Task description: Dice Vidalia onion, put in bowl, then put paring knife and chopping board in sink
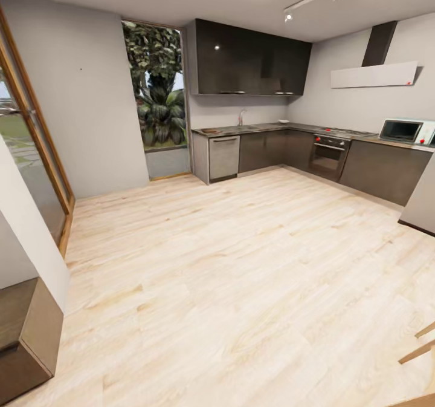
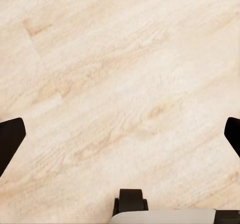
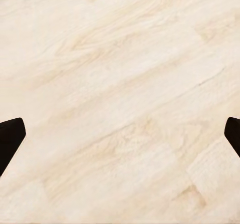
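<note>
The kitchen lies far ahead across a light wood floor. Its grey countertop runs under glossy black upper cabinets. A chrome tap marks the sink, whose basin is too far to see into, so the Vidalia onion is out of view. A small brown patch at the counter's left end may be the chopping board. A tiny white shape farther right may be the bowl. The paring knife is too small to make out. My left gripper and right gripper hang open over bare floor, holding nothing.
An oven and a microwave stand along the right counter run. A tall window is left of the cabinets and a glass door at far left. A brown cabinet sits near left; wooden furniture ends poke in at lower right.
</note>
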Controlling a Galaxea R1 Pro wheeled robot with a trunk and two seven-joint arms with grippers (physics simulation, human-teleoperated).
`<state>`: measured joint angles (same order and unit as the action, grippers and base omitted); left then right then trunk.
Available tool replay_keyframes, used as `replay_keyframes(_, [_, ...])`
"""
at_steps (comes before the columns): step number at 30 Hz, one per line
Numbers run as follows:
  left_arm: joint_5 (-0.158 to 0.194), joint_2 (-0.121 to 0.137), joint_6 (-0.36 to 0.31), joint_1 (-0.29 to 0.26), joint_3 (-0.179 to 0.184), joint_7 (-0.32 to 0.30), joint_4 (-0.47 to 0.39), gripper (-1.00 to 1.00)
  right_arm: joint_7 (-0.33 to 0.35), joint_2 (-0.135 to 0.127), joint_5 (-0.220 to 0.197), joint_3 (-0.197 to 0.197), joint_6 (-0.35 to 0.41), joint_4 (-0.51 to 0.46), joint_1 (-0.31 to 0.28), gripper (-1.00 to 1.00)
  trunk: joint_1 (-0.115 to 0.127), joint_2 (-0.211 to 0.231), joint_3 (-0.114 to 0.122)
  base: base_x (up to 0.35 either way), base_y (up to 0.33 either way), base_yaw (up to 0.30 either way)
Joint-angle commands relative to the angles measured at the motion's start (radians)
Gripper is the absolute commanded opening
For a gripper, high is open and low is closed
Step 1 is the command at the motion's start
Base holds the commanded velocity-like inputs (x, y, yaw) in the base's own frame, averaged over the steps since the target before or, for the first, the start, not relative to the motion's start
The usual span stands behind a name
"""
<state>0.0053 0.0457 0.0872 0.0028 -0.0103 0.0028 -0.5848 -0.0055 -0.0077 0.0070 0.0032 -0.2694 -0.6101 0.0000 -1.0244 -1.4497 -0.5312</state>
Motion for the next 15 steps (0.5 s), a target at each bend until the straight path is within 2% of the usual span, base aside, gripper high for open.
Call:
replay_keyframes(1, [0.001, 0.0, 0.002, 0.0, 0.0, 0.0, -0.001, 1.0, -0.001, 0.0, 0.001, 0.0, -0.002, 0.0, 0.0, 1.0, -0.001, 0.0, -0.001, 0.285, 0.142, 0.0])
replay_keyframes(7, [0.0, 0.0, 0.002, 0.0, 0.0, 0.0, -0.001, 1.0, -0.001, 0.0, 0.001, 0.003, -0.002, 0.0, 0.0, 1.0, -0.001, 0.0, -0.001, 0.288, 0.109, 0.0])
replay_keyframes(15, [0.001, 0.002, 0.002, 0.0, 0.0, 0.0, -0.004, 1.0, 0.0, 0.001, 0.001, 0.005, -0.002, -0.001, 0.0, 1.0, -0.001, 0.0, -0.001, 0.308, 0.015, 0.0])
